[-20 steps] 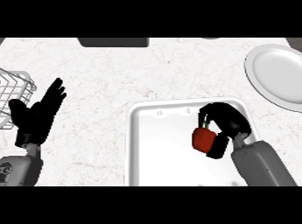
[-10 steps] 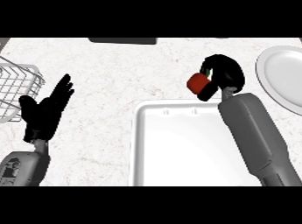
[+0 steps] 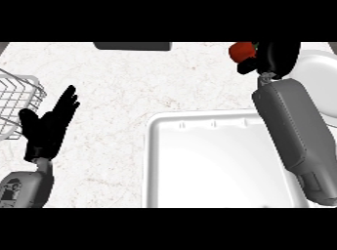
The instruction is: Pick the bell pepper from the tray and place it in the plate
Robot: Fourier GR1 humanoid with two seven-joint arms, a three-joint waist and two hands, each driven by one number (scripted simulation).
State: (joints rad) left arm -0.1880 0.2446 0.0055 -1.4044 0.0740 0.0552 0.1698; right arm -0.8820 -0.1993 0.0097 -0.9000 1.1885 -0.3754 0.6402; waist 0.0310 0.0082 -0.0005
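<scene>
No legible text or markings

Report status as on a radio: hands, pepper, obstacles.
Right hand shut on bell pepper, beside the plate, clear of the tray. Left hand open, resting. Nothing blocking.
</scene>
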